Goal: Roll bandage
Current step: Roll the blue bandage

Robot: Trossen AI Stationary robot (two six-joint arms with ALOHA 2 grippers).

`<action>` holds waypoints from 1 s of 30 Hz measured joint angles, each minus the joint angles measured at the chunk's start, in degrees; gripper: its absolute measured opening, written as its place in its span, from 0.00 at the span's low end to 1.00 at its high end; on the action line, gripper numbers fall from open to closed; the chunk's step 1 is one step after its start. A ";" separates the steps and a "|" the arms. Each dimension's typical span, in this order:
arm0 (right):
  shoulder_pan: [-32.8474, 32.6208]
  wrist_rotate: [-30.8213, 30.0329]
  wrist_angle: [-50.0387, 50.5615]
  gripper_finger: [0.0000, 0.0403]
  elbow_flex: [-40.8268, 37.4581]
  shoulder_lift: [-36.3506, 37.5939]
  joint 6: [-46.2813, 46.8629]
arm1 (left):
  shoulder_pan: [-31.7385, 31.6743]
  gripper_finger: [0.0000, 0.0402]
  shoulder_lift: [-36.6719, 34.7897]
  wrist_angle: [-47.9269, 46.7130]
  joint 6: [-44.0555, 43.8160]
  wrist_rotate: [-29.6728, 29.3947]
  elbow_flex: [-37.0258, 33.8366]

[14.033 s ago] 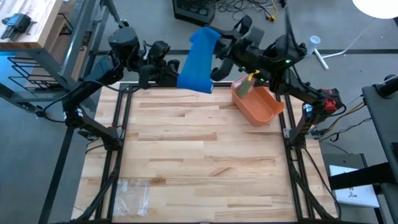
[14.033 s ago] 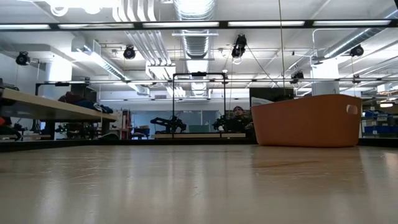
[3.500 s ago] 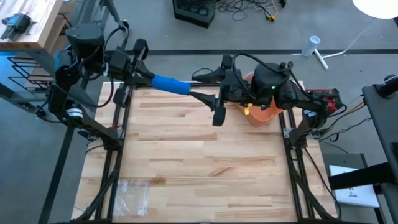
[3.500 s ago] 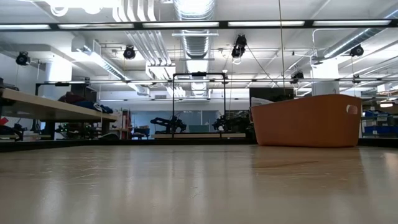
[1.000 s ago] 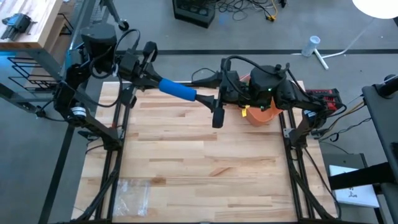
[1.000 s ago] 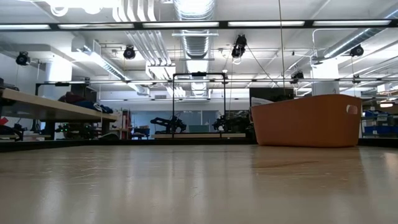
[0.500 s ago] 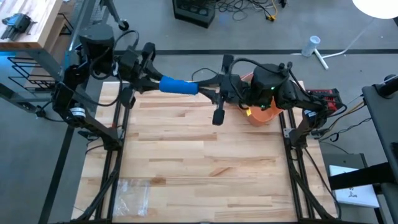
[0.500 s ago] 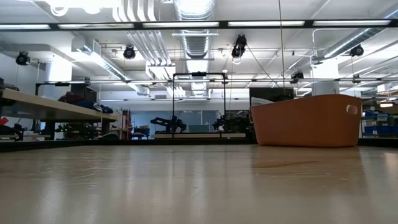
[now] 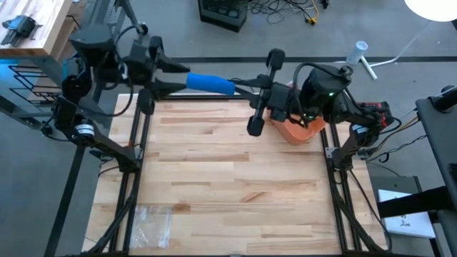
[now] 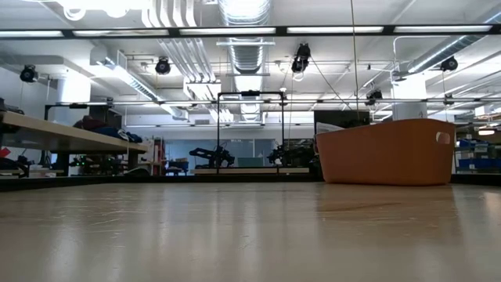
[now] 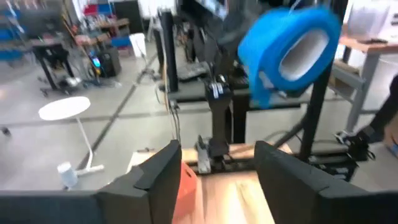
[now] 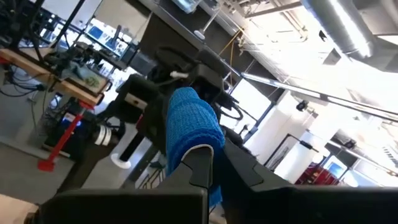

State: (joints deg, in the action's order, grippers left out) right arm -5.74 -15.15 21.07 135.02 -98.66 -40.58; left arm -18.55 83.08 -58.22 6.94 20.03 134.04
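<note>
No readable brands, labels or writing on anything in view. Rolled blue bandage [image 9: 211, 83] is up in the air over the table's [image 9: 228, 178] far edge, lying roughly parallel to that edge, left of centre. Right gripper [image 9: 238, 86] reaches in from the right and is clamped on the bandage's right end; right wrist view shows its fingers [image 12: 202, 163] pinched onto the roll's end, with the textured blue roll sticking out beyond them. Left gripper [image 9: 170, 76] sits at the bandage's left end, jaws apart; in the left wrist view its two dark fingers [image 11: 163, 171] stand spread with a clear gap, and the roll [image 11: 287, 53] shows end-on ahead of them and off the fingers, hollow core visible. So only the right side has a grip on it; the left is just beside the roll, and contact there can't be told from the high view. Orange bin [image 9: 296, 130] sits at the table's far right corner, partly under the right arm; low view shows it [image 10: 385, 151] standing on the table top. Clear plastic wrapper [image 9: 152, 221] lies near the table's near left corner, well apart from both grippers.
</note>
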 joint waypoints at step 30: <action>0.39 -4.35 0.79 0.02 -0.22 -0.51 -46.24 | -0.09 0.86 2.00 15.75 -31.10 7.96 0.07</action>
State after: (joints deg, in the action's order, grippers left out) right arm -5.34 -19.50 21.87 134.80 -99.17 -86.82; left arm -18.63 85.08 -42.47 -24.16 27.99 134.11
